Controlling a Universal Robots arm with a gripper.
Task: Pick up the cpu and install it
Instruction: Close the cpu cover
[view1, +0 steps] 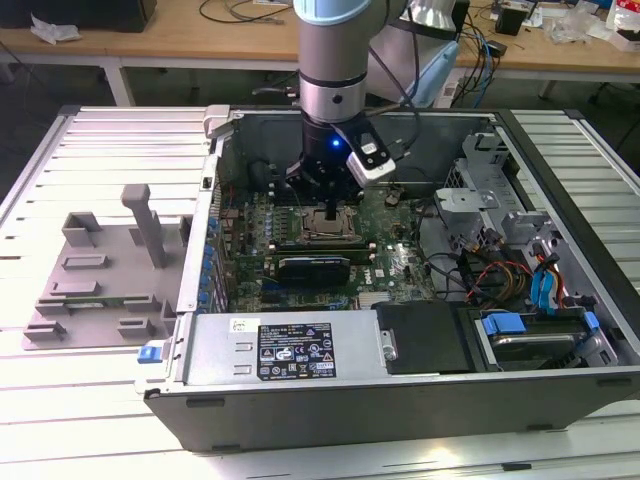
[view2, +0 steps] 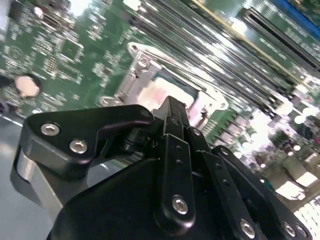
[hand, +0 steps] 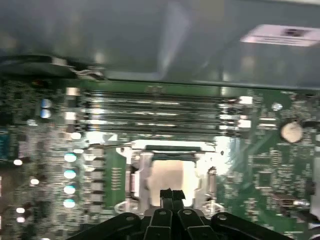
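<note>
No print could be read. A black label (view1: 296, 352) with white marks and a small white sticker (view1: 243, 325) sat on the grey metal housing (view1: 215, 345) in the exterior view. A white label (hand: 282, 35) sat on the case wall (hand: 150, 40) in the first wrist view.

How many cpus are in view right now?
1. The cpu lies inside the socket frame on the motherboard, under the claw. Another could be hidden behind the raised blocks of the grey tray at the exterior view's left.

Bright glare patches speckle the green motherboard (view2: 50, 55).
</note>
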